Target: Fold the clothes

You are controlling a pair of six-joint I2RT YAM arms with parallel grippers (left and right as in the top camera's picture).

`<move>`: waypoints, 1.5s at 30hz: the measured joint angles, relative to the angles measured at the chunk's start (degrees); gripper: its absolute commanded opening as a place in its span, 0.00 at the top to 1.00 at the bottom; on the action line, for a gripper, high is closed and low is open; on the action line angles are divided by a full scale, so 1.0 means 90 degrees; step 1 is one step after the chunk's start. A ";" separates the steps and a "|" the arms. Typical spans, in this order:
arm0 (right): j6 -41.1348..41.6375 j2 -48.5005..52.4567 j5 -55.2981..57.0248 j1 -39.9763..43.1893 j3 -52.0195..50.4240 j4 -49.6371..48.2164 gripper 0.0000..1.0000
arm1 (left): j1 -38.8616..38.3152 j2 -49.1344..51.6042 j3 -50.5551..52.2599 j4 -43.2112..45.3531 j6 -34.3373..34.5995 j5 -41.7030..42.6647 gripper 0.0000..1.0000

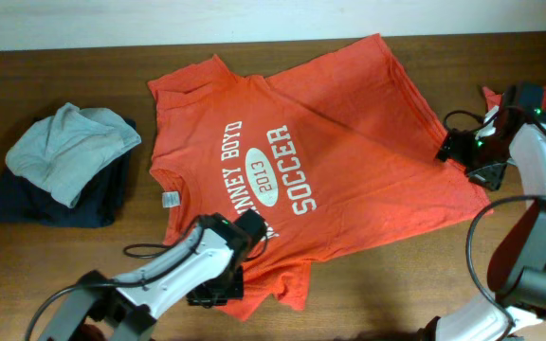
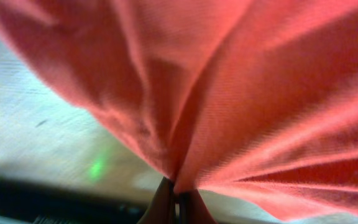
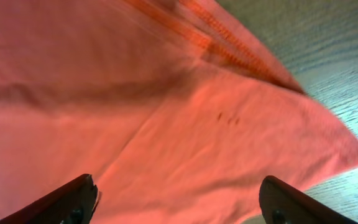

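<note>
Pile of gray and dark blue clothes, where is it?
In the overhead view, the pile sits on the left side of the table, apart from the orange shirt spread out to its right.

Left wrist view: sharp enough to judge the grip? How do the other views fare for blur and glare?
Left wrist: soft close-up, T-shirt blurred toward the top left, yet the cloth pinched in the shut left gripper reads; green glow on the table. Right wrist: hem blurred, glare on the table at right. Overhead: even light, print legible.
</note>
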State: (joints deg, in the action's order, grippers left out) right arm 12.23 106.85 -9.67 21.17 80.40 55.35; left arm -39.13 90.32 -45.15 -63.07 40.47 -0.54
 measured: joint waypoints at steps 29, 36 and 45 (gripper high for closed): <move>-0.1433 0.1651 -0.1800 -0.0714 -0.0119 -0.3279 0.84 | 0.0746 -0.0680 0.0000 -0.0658 0.0231 -0.0614 1.00; -0.1307 0.1654 -0.1260 -0.0503 -0.0070 -0.3351 0.85 | 0.0746 -0.0680 0.0000 -0.0658 0.0304 -0.0614 0.99; -0.1239 0.1756 -0.1989 0.0719 0.0250 -0.3286 0.77 | 0.0746 -0.0680 0.0000 -0.0738 0.0306 -0.0636 1.00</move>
State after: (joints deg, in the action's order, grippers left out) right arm 1.08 122.65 -27.57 27.64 82.65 25.78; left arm -32.42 84.20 -45.15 -69.71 43.22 -6.26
